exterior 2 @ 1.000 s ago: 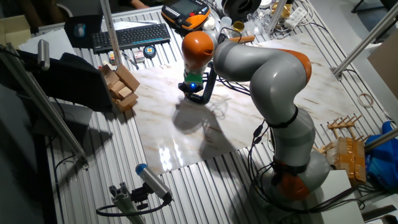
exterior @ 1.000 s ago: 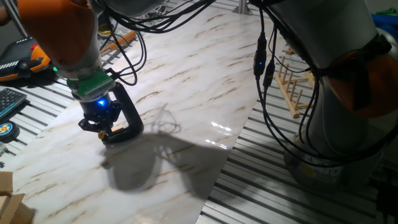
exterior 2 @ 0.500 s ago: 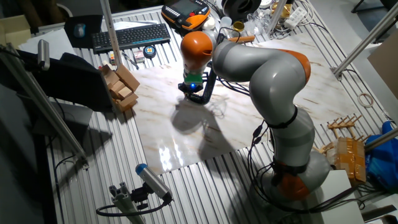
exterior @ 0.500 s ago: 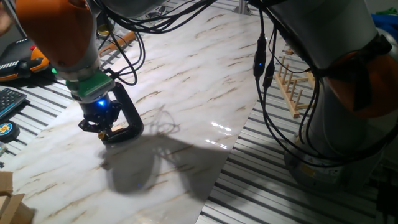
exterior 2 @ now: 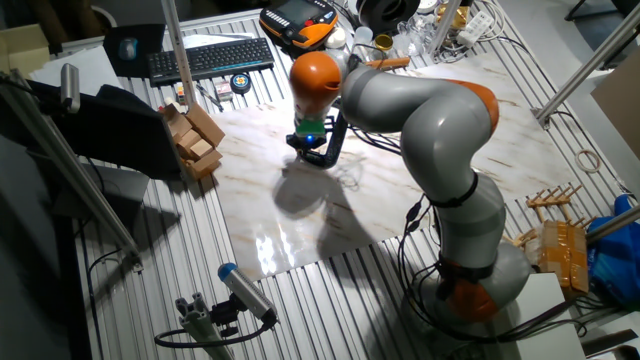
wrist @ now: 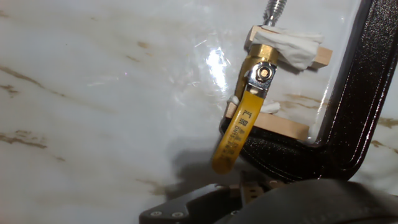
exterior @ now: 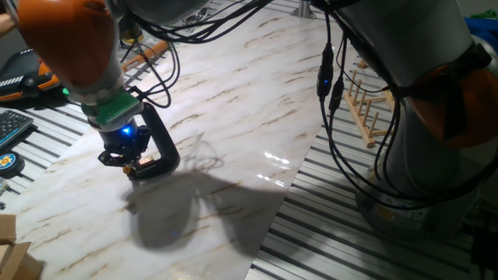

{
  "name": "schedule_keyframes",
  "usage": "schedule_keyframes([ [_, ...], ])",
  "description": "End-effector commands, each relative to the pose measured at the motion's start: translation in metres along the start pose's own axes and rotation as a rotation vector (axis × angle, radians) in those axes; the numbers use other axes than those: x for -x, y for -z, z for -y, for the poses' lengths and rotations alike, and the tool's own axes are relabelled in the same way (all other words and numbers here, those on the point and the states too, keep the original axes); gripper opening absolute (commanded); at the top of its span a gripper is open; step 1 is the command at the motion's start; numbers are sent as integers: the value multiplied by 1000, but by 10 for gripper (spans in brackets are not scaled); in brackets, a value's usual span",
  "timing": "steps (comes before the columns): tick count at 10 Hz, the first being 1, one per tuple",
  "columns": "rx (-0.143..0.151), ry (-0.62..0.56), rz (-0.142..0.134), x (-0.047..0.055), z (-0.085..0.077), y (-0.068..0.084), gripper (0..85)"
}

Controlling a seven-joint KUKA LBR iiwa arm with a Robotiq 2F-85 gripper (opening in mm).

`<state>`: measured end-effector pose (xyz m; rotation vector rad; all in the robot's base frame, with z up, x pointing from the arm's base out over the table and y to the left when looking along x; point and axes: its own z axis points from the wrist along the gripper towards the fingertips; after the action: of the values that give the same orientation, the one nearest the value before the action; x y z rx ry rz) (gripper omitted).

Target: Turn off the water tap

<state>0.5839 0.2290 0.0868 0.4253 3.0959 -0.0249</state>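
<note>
The water tap (wrist: 261,65) is a small brass valve held between two small wooden blocks (wrist: 273,124) in the jaw of a black clamp (wrist: 348,106), with white padding (wrist: 297,50) wrapped at the upper block. Its flat yellow lever (wrist: 239,127) runs from a silver nut on the valve body down and slightly left, ending just above the dark gripper body at the bottom of the hand view. The clamp's silver screw (wrist: 273,9) presses on the upper block from above.

From the fixed views the clamp (exterior: 159,148) lies on the near left part of a marble-patterned board (exterior: 233,117), and the gripper (exterior: 124,154) sits low over its open jaw, a blue light glowing on the hand. Whether the fingers are spread or closed cannot be told, but they do not grip the lever.

A keyboard (exterior 2: 210,58) and wooden blocks (exterior 2: 195,140) lie off the board's left edge.
</note>
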Motion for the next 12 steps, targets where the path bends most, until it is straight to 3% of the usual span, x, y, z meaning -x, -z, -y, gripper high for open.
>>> schedule_keyframes([
  [1,2,4,-2,0,1,-2,0],
  [12,26,-34,3,-1,-8,-11,0],
])
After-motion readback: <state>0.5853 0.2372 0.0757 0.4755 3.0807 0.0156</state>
